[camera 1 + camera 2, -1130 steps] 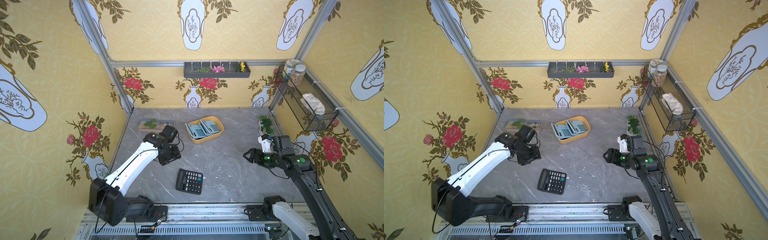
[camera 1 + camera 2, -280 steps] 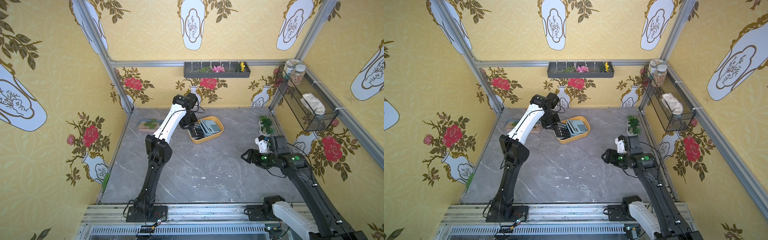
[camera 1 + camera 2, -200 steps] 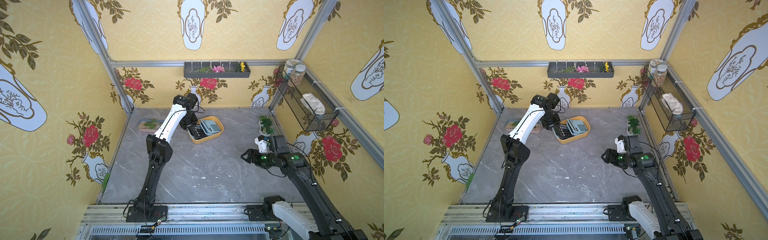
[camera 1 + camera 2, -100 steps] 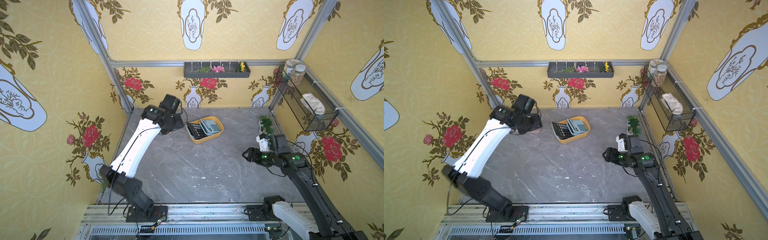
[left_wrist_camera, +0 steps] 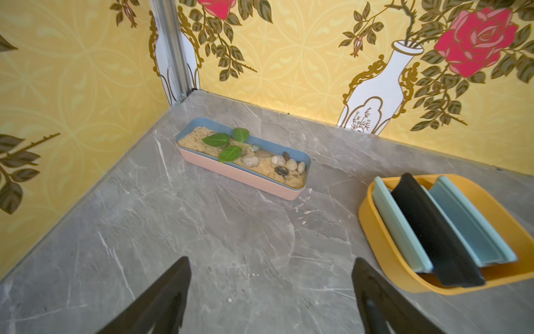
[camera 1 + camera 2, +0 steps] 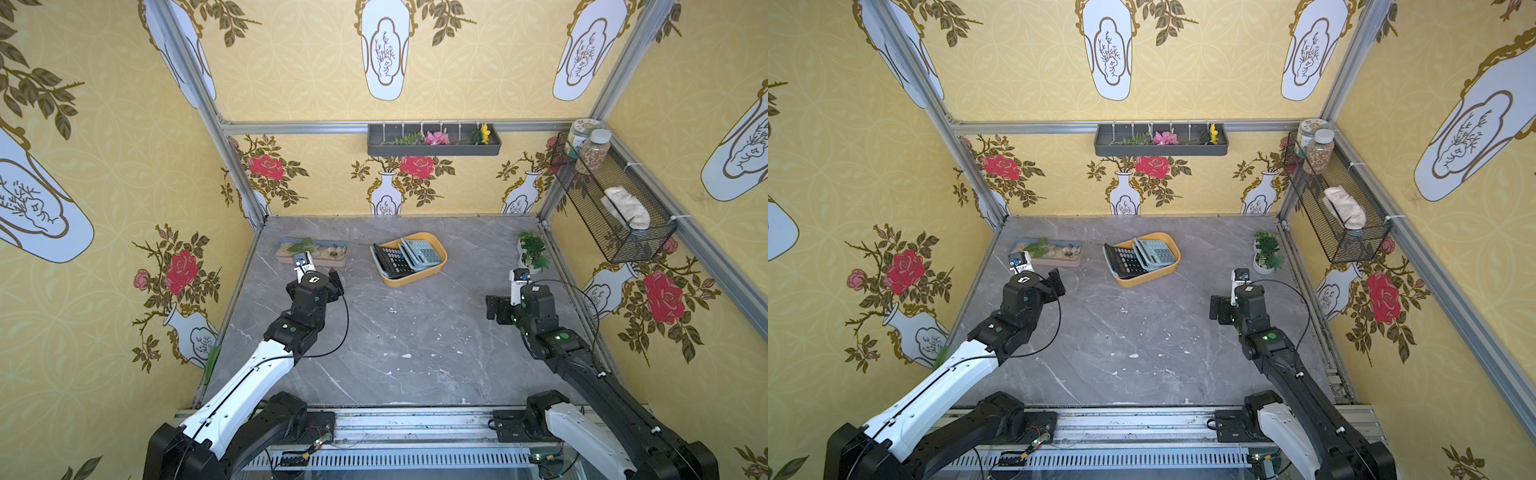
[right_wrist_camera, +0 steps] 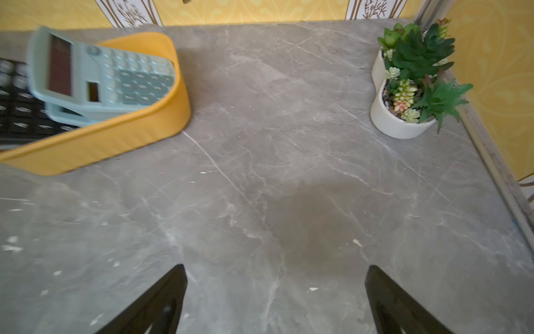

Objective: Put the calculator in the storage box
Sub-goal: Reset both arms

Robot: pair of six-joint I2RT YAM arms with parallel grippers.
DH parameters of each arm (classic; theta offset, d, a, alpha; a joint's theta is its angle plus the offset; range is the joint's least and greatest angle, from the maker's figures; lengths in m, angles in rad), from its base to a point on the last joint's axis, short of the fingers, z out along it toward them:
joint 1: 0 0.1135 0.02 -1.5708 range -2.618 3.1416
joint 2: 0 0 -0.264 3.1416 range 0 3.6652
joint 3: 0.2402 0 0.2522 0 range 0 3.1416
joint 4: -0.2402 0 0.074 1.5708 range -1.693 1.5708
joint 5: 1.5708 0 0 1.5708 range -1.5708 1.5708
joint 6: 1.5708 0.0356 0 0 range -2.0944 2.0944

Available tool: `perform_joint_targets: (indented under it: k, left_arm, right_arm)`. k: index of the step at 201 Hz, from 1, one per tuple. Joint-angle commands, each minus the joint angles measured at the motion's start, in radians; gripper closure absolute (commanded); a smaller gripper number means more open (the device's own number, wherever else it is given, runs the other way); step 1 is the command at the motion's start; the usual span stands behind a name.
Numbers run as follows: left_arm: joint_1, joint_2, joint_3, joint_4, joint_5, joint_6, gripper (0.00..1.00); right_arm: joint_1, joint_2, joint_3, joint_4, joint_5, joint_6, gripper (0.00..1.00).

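The orange-yellow storage box [image 6: 415, 279] [image 6: 1148, 279] sits at the back middle of the grey table. The black calculator [image 6: 388, 259] [image 6: 1124, 259] lies tilted inside it, propped among pale blue calculators [image 6: 420, 252]. In the left wrist view the black calculator [image 5: 433, 231] stands on edge in the box [image 5: 384, 248]. My left gripper [image 6: 322, 277] [image 5: 271, 260] hovers open and empty over bare table, left of the box. My right gripper [image 6: 503, 306] [image 7: 276, 267] is open and empty at the right, with the box [image 7: 115, 138] off to its left.
A pink-and-blue planter tray [image 6: 311, 251] with pebbles lies at the back left, close to my left gripper. A white pot of succulents [image 6: 532, 254] stands at the back right. A black mesh basket [image 6: 615, 208] and a grey shelf [image 6: 434, 143] hang on the walls.
My left arm has drawn back from the box toward the front left and its jaws have spread. The black calculator stays in the box. My right gripper has opened wider.
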State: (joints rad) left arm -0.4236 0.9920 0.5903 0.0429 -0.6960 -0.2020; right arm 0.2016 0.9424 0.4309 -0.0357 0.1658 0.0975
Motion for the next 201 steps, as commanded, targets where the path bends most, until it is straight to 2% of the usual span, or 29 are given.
perform_joint_targets:
  k: [1, 27, 33, 44, 59, 76, 89, 103, 111, 123, 131, 133, 140, 157, 175, 191, 201]
  left_arm:
    - [0.035, 0.049, -0.06, 0.248, -0.117, 0.093, 0.08]
    - [0.076, 0.124, -0.184, 0.511, -0.109, 0.154, 0.05]
    - [0.095, 0.145, -0.211, 0.575, -0.095, 0.155, 0.05]
    - [0.138, 0.18, -0.243, 0.646, -0.06, 0.125, 0.04]
    - [0.184, 0.195, -0.267, 0.699, 0.023, 0.091, 0.04]
    - [0.238, 0.264, -0.284, 0.777, 0.066, 0.048, 0.05]
    - [0.246, 0.292, -0.314, 0.851, 0.101, 0.054, 0.07]
    - [0.246, 0.246, -0.387, 0.95, 0.133, 0.068, 0.12]
    - [0.245, 0.19, -0.422, 1.004, 0.135, 0.081, 0.14]
    - [0.235, 0.021, -0.423, 0.91, 0.14, 0.097, 0.15]
    - [0.235, -0.116, -0.378, 0.703, 0.153, 0.107, 0.15]
    - [0.235, -0.146, -0.371, 0.601, 0.154, 0.11, 0.15]
    - [0.24, -0.222, -0.322, 0.447, 0.151, 0.115, 0.14]
    - [0.247, -0.334, -0.341, 0.376, 0.133, 0.168, 0.12]
    - [0.247, -0.332, -0.398, 0.439, 0.114, 0.126, 0.13]
    - [0.247, -0.242, -0.393, 0.444, 0.105, 0.122, 0.14]
    - [0.247, -0.166, -0.413, 0.524, 0.081, 0.128, 0.13]
  right_arm:
    - [-0.025, 0.07, -0.08, 0.347, 0.095, -0.086, 0.03]
    - [-0.152, 0.162, -0.218, 0.647, 0.0, -0.029, 0.03]
    - [-0.17, 0.169, -0.211, 0.635, -0.016, -0.029, 0.03]
    - [-0.176, 0.19, -0.228, 0.714, -0.036, -0.069, 0.03]
    - [-0.196, 0.25, -0.234, 0.791, -0.057, -0.057, 0.03]
    - [-0.202, 0.393, -0.27, 0.983, -0.091, -0.065, 0.03]
    - [-0.187, 0.501, -0.287, 1.142, -0.106, -0.088, 0.03]
    - [-0.182, 0.454, -0.229, 0.947, -0.124, -0.097, 0.03]
    - [-0.183, 0.476, -0.226, 0.984, -0.131, -0.097, 0.03]
    - [-0.183, 0.484, -0.222, 0.981, -0.136, -0.1, 0.03]
    - [-0.182, 0.468, -0.213, 0.938, -0.139, -0.1, 0.03]
    - [-0.183, 0.471, -0.213, 0.942, -0.138, -0.102, 0.03]
    - [-0.182, 0.482, -0.212, 0.958, -0.14, -0.105, 0.03]
    - [-0.182, 0.493, -0.198, 0.945, -0.152, -0.105, 0.03]
    - [-0.18, 0.492, -0.202, 0.949, -0.144, -0.111, 0.03]
    - [-0.179, 0.493, -0.201, 0.948, -0.145, -0.11, 0.03]
    - [-0.18, 0.493, -0.198, 0.948, -0.15, -0.107, 0.03]
